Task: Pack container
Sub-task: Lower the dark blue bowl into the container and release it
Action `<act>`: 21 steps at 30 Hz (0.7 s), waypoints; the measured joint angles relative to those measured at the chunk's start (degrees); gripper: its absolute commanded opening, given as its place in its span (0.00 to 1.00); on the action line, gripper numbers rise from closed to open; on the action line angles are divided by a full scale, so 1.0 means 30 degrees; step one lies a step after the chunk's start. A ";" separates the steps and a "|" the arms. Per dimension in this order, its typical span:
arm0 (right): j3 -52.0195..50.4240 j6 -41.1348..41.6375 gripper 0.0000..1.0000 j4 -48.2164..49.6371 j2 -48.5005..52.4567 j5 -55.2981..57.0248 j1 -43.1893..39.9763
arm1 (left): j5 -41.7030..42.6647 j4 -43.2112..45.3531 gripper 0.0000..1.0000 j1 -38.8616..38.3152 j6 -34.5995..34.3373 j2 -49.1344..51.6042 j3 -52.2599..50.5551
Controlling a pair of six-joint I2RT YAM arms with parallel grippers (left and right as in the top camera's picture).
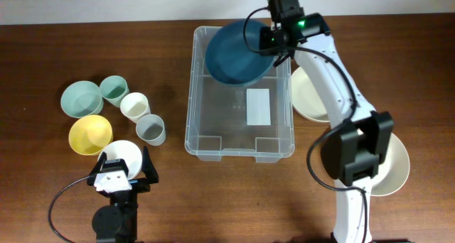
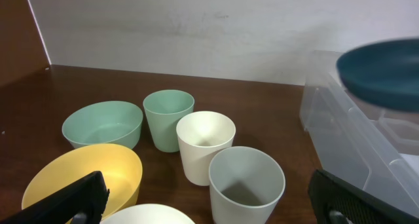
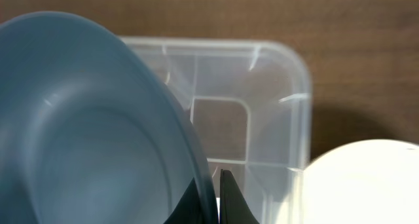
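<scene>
The container (image 1: 239, 155) stands in the middle of the table (image 1: 57, 44), its long side running away from me, between my two arms. It is a large rectangular bin of clear plastic, so transparent that the brown wood shows through the base and the walls. The rim is rounded and a little thicker than the walls, the corners are soft, and inside the corners there are moulded steps. A white rectangular label (image 1: 258, 106) lies flat on its base, closer to the right wall.

My right gripper (image 3: 219, 198) is pinched together on the rim of a dark blue bowl (image 1: 238, 55), one finger on each side of the thin edge. The bowl is smooth, matte and round, and it hangs tilted over the far end of the container. Whether it touches the bin I cannot tell.

My left gripper (image 1: 124, 163) has its fingers wide apart and holds nothing; it is over a white bowl (image 1: 122, 152) at the near left. Beside it are a yellow bowl (image 1: 90, 134), a mint bowl (image 1: 82, 99), and three plain tapered cups: green (image 1: 113, 89), cream (image 1: 134, 106) and grey (image 1: 151, 128). All look like matte plastic. Right of the container lie two wide cream dishes (image 1: 309, 94), partly hidden by my right arm.
</scene>
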 measured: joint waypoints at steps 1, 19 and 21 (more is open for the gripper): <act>0.0000 0.0000 0.04 0.0000 0.0233 -0.0066 0.0015 | 0.0000 0.0000 1.00 0.0000 0.0000 0.0000 0.0000; 0.0015 -0.0299 0.53 0.0408 0.1122 -0.0787 0.0175 | 0.0000 0.0000 1.00 0.0000 0.0000 0.0000 0.0000; 0.0153 -0.0415 0.53 0.0233 0.1100 -0.0867 0.0175 | 0.0000 0.0000 1.00 0.0000 0.0000 0.0000 0.0000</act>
